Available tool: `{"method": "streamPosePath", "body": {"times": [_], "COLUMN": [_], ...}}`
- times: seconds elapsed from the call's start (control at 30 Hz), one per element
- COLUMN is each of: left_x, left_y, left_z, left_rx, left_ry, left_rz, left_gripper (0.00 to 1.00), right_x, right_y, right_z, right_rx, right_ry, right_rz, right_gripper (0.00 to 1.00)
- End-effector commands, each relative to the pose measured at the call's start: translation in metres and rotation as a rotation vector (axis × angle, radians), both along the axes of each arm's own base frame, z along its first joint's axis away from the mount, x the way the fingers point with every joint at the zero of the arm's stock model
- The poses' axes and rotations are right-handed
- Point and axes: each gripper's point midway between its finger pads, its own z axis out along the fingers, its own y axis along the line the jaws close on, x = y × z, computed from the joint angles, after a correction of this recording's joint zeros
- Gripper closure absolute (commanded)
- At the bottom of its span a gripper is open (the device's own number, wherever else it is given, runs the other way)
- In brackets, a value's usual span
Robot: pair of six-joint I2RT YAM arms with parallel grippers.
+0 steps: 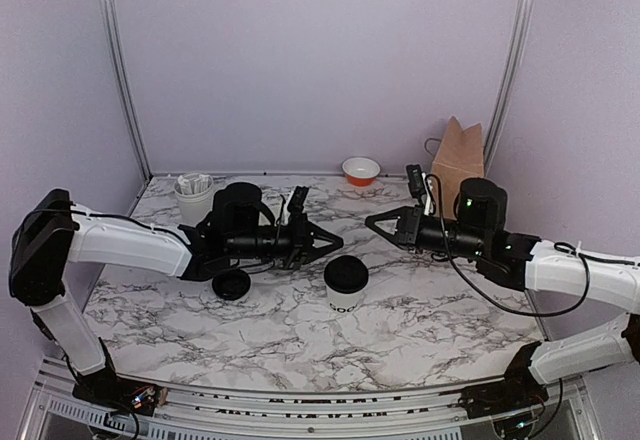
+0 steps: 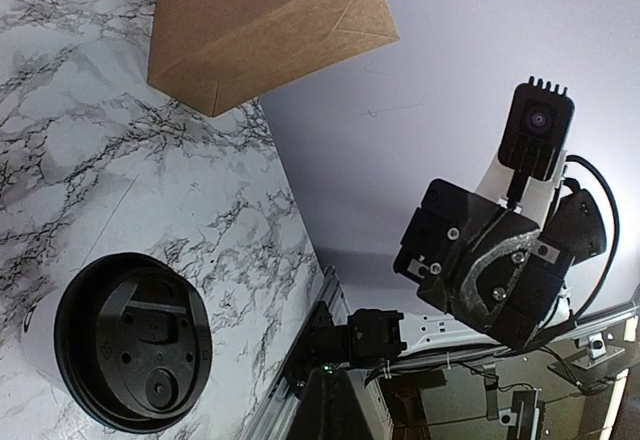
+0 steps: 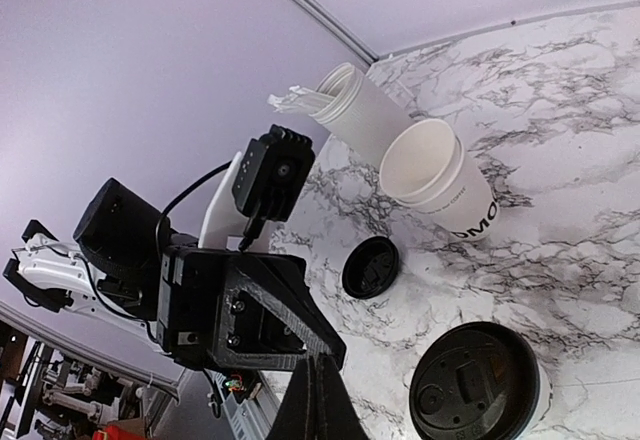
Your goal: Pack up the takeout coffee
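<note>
The takeout coffee cup (image 1: 345, 282) is a small white paper cup with dark lettering and a black lid pressed on top, standing mid-table. It also shows in the left wrist view (image 2: 128, 355) and the right wrist view (image 3: 482, 382). My left gripper (image 1: 333, 239) hovers just behind and left of the cup, pointing right, shut and empty. My right gripper (image 1: 372, 220) hovers behind and right of the cup, pointing left, shut and empty. The two tips face each other a short gap apart. My own shut fingertips show in the left wrist view (image 2: 345, 410) and the right wrist view (image 3: 318, 405).
A brown paper bag (image 1: 457, 155) stands at the back right. A loose black lid (image 1: 231, 283) lies left of the cup. A white holder with packets (image 1: 193, 196) stands back left, an open white cup (image 3: 437, 175) beside it. An orange-and-white bowl (image 1: 361, 170) sits at the back.
</note>
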Motion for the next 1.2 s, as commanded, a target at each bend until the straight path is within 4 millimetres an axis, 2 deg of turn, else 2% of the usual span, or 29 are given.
{"method": "streamPosePath", "body": {"times": [0.0,0.13,0.17,0.23,0.6,0.8,0.93,1.03,1.17], "left_x": [0.000,-0.003,-0.006,-0.007,-0.002,0.001,0.004,0.006,0.009], "left_y": [-0.014,-0.014,-0.015,-0.015,-0.018,-0.017,-0.007,0.003,0.017], "left_z": [-0.056,-0.127,-0.136,-0.137,-0.085,-0.034,-0.004,0.012,0.026], "left_rx": [0.072,0.177,0.191,0.193,0.182,0.143,0.139,0.139,0.152], "left_ry": [0.101,0.242,0.263,0.267,0.149,0.048,-0.021,-0.060,-0.116], "left_rz": [-0.034,-0.035,-0.037,-0.036,-0.044,-0.041,-0.006,0.028,0.077], "left_gripper": [1.00,1.00,1.00,1.00,1.00,1.00,1.00,1.00,1.00], "right_x": [0.006,0.004,0.004,0.004,0.005,0.005,0.004,0.003,0.001], "right_y": [-0.005,-0.004,-0.004,-0.003,-0.002,-0.001,0.003,0.007,0.018], "right_z": [-0.011,-0.022,-0.024,-0.025,-0.025,-0.021,-0.016,-0.016,-0.028], "right_rx": [-0.054,-0.057,-0.059,-0.061,-0.056,-0.051,-0.040,-0.033,-0.032], "right_ry": [0.013,0.040,0.044,0.049,0.047,0.041,0.037,0.039,0.069], "right_rz": [-0.035,-0.025,-0.023,-0.021,-0.018,-0.011,0.005,0.023,0.056], "right_gripper": [1.00,1.00,1.00,1.00,1.00,1.00,1.00,1.00,1.00]}}
